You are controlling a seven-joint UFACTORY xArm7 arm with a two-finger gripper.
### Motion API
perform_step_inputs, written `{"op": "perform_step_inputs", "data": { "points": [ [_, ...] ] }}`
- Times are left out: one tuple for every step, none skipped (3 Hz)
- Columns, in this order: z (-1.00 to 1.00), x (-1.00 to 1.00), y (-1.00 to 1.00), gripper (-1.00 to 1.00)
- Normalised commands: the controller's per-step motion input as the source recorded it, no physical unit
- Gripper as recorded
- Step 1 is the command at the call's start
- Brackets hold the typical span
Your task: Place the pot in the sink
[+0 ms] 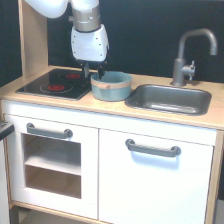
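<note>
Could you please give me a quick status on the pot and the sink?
Tool at pot rim, grip state unclear. Pot upright on counter between stovetop and sink, not yet in. Sink looks empty; faucet stands behind it.

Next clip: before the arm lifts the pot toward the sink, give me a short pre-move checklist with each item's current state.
1. Pot upright on the counter: ok.
2. Gripper at the pot's rim on the exterior view's left: ok.
3. Fingers closed on the rim: cannot tell.
4. Sink basin free of objects: ok.
5. Faucet behind the basin, out of the straight path: ok.
6. Pot not yet in the sink: ok, it sits between stovetop and sink.
</note>
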Motion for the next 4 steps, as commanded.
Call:
{"op": "perform_step_inputs", "data": {
  "points": [
    [-0.66,-0.01,-0.03,0.99],
    [-0.44,-0.07,-0.05,0.76],
    [-0.13,-0.13,-0.07,0.01],
    [-0.06,-0.11,-0.04,-0.58]
  ]
}}
